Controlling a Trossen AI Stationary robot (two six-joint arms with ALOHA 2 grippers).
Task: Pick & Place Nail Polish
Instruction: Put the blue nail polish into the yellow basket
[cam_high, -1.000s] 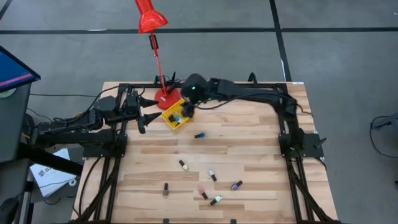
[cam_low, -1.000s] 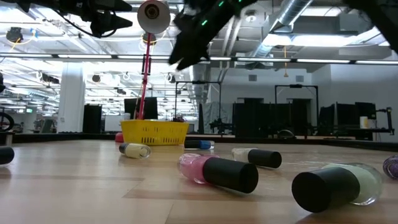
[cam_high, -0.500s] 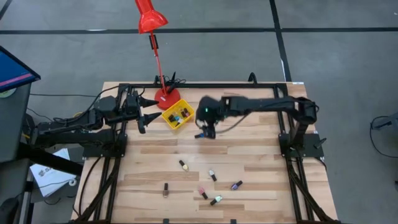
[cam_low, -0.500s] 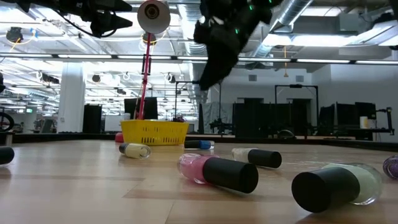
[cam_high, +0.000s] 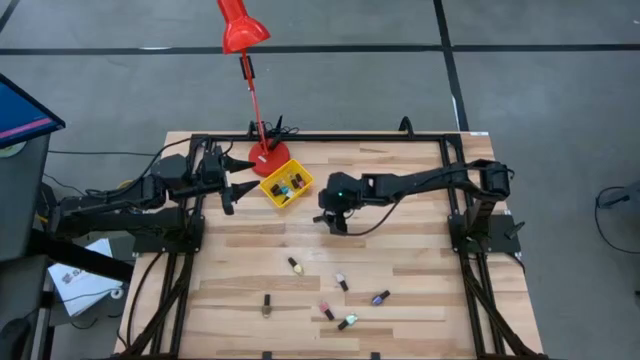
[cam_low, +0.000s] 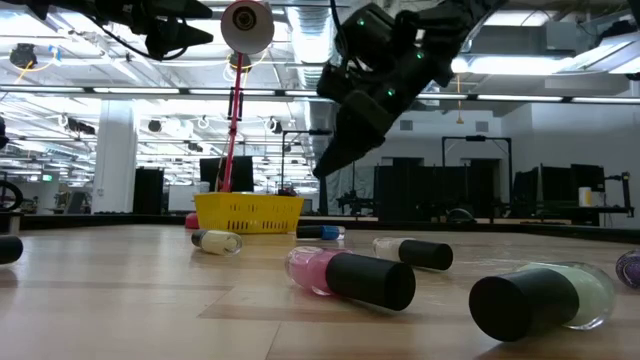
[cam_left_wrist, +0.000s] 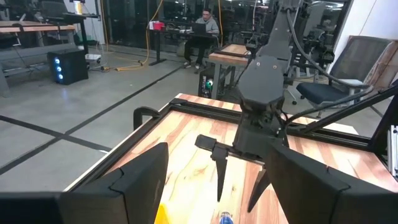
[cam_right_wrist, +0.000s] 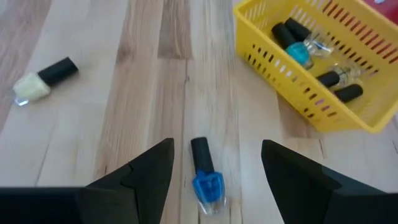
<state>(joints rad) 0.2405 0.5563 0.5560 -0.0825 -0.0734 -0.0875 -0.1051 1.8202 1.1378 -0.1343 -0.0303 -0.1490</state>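
A blue nail polish bottle (cam_right_wrist: 206, 179) with a dark cap lies on its side on the wooden table, also seen in the low view (cam_low: 320, 232). My right gripper (cam_right_wrist: 216, 148) hangs open just above it, a finger on each side, not touching; in the high view it (cam_high: 332, 217) is right of the yellow tray (cam_high: 298, 191). The tray holds several bottles (cam_right_wrist: 297, 45). Several more bottles lie near the front edge (cam_high: 341, 282). My left gripper (cam_high: 243, 178) is open and empty, left of the tray.
A red lamp's base (cam_high: 268, 158) stands just behind the tray, its pole leaning away. A pale bottle (cam_right_wrist: 43, 79) lies alone on the boards near the blue one. Pink (cam_low: 350, 275) and pale green (cam_low: 545, 298) bottles lie close to the low camera.
My right gripper has gone from above the yellow tray toward the table's right and near side and has come down over the blue bottle. The bottles have stayed where they were.
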